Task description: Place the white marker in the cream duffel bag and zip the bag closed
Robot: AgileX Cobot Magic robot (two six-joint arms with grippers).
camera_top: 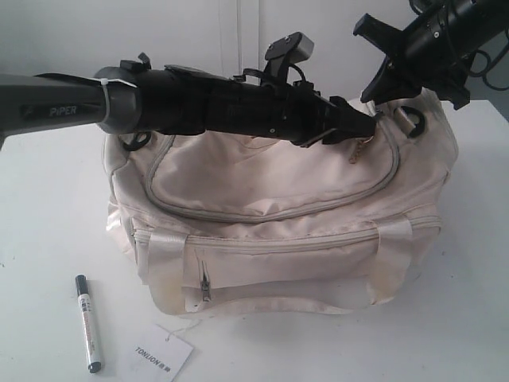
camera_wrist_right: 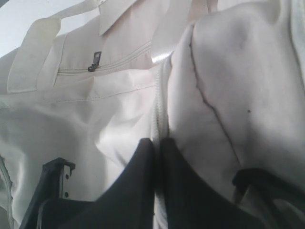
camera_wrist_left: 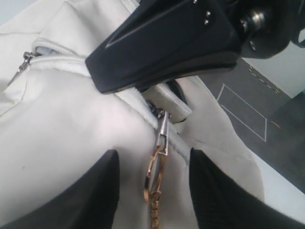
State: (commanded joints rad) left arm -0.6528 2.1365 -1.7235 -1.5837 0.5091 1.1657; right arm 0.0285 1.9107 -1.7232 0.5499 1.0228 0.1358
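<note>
The cream duffel bag [camera_top: 278, 231] lies on the white table, its curved top zip [camera_top: 262, 213] looking closed where it shows. The white marker [camera_top: 88, 324], with its dark cap, lies on the table in front of the bag's left end, far from both grippers. My left gripper [camera_wrist_left: 153, 156] reaches across the bag top to its right end. It stands open with the silver zip pull [camera_wrist_left: 162, 136] and its gold chain between the fingers, not touching them. My right gripper [camera_wrist_right: 157, 144] is shut on a fold of the bag beside the zip seam, at the bag's right end [camera_top: 377, 95].
A white paper hang tag [camera_top: 163, 352] lies next to the marker at the table's front edge. The front pocket's small zip pull [camera_top: 206, 290] hangs between the satin strap handles [camera_top: 163, 267]. A black D-ring [camera_top: 412, 123] sits at the bag's right end.
</note>
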